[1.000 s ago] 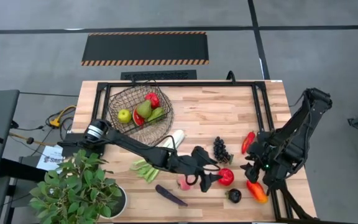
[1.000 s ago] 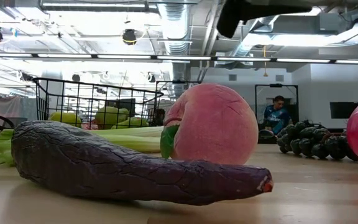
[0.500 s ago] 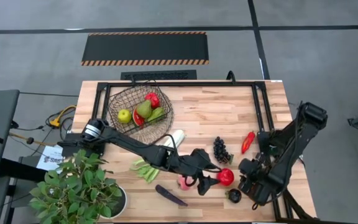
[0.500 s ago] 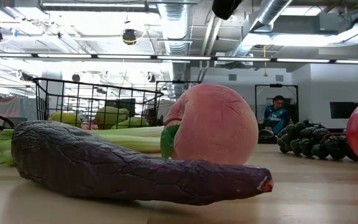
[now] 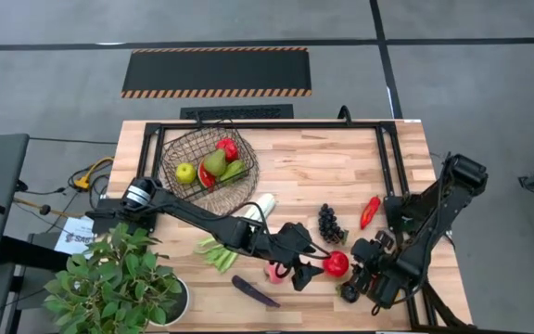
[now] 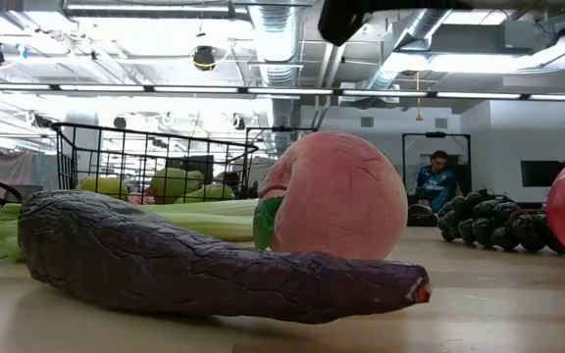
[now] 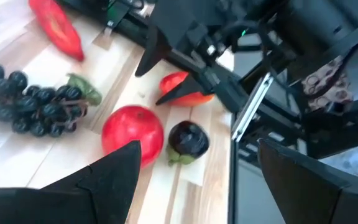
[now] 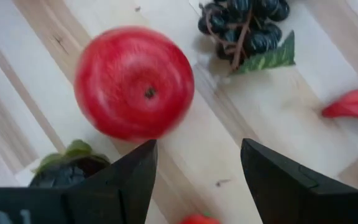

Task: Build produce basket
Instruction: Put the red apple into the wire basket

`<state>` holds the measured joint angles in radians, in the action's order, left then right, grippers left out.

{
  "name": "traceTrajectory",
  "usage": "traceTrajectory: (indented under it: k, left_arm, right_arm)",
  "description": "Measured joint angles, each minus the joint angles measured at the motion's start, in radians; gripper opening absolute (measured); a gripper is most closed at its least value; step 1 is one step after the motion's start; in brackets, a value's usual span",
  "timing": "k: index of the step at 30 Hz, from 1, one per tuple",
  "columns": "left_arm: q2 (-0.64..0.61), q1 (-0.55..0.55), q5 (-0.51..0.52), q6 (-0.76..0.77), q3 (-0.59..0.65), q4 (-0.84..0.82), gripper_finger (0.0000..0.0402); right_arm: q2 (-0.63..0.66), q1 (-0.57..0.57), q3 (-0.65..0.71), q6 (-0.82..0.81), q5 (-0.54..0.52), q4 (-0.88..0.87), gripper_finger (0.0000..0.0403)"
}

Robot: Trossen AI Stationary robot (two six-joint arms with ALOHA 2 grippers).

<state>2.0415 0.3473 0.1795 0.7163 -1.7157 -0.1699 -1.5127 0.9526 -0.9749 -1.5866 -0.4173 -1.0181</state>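
The wire basket stands at the far left with an apple, pears and other fruit inside. Loose on the table lie the celery stalk, peach, aubergine, grapes, chilli, a red apple and a small dark fruit. My left gripper hangs open above the table between peach and apple. My right gripper is open, pointing steeply down just right of the apple and the dark fruit. Its body stands over the orange pepper, which it hides in the high view.
A potted plant stands at the near left corner. A black frame rail runs along the far edge and down the right side. Bare wood lies between basket and chilli. A person sits far back in the room.
My right gripper has come down and toward the near edge, ending beside the orange pepper, the dark fruit and apple; its jaws stay equally wide. My left gripper has tipped slightly nearer to level above the peach. No fruit has moved.
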Motion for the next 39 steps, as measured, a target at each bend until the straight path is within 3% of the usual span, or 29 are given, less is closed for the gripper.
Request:
traceTrajectory:
  k: [14,23,28,34,39]
  left_arm:
    - [0.000,0.006,-0.020,-0.032,0.001,-0.061,0.0306]
    - [0.000,0.004,-0.016,-0.068,0.001,-0.178,0.0306]
    - [0.000,-0.004,0.062,-0.122,0.001,-0.244,0.0306]
    - [0.003,-0.037,0.174,-0.265,0.001,-0.216,0.0306]
    - [0.006,-0.096,0.137,-0.344,0.026,-0.150,0.0306]
  right_arm:
    - [-0.047,-0.082,0.001,0.125,-0.005,0.141,0.0255]
    - [-0.071,-0.263,0.001,0.421,-0.019,0.266,0.0255]
    - [0.021,-0.330,0.000,0.532,-0.034,0.368,0.0255]
    - [0.222,-0.319,0.000,0.537,-0.081,0.357,0.0255]
    - [0.373,-0.262,0.000,0.490,-0.159,0.344,0.0255]
